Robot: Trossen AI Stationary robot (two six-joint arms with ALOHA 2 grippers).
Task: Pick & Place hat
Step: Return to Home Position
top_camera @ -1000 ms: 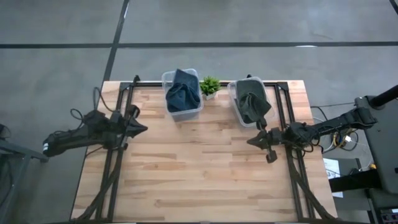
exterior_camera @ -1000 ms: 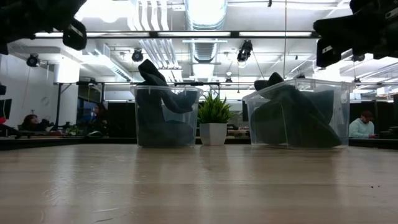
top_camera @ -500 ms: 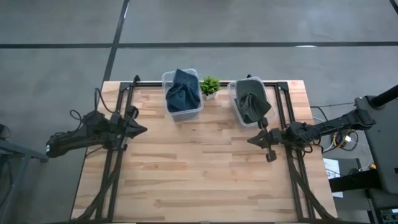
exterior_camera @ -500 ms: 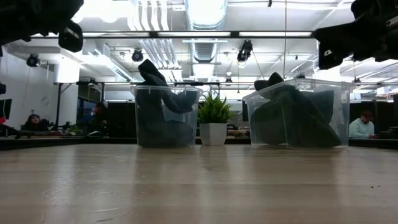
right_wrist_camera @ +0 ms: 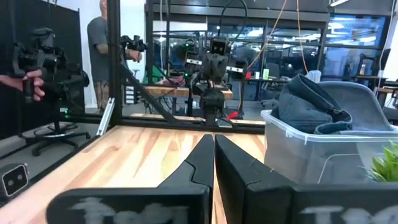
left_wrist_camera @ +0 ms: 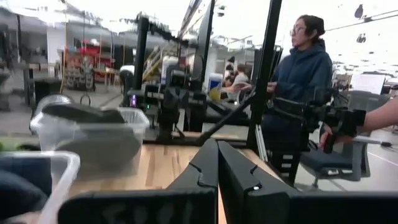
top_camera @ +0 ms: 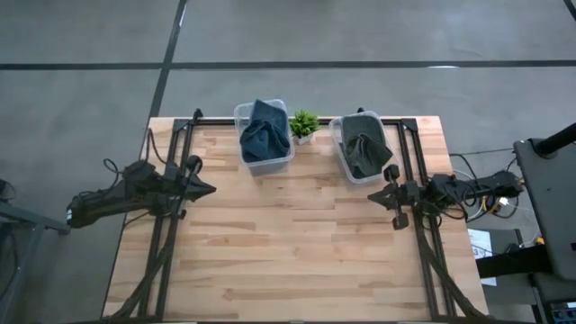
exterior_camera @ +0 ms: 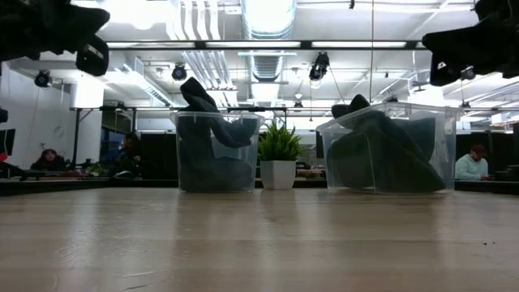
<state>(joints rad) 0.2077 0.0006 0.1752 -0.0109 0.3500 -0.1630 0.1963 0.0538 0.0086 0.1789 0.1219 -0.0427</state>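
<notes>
A blue hat (top_camera: 263, 135) lies crumpled in the left clear bin (top_camera: 244, 115). A dark grey hat (top_camera: 364, 151) fills the right clear bin (top_camera: 337, 135). In the low view the blue hat (exterior_camera: 212, 122) and the grey hat (exterior_camera: 381, 150) both poke above their bins' rims. My left gripper (top_camera: 209, 189) hovers shut over the table's left part, pointing right. My right gripper (top_camera: 376, 194) hovers shut just near of the right bin, pointing left. The left wrist view (left_wrist_camera: 216, 163) and the right wrist view (right_wrist_camera: 213, 151) each show closed fingers with nothing between them.
A small potted plant (top_camera: 303, 124) stands between the two bins at the far edge. Black frame rails (top_camera: 165, 225) run along both sides of the table. Bare wood (top_camera: 288, 234) fills the middle and near part. People stand and sit beyond the table (left_wrist_camera: 303, 68).
My right gripper has drawn back toward the table's right edge and slightly toward the far edge, staying shut and off the table. The hats and bins have not moved.
</notes>
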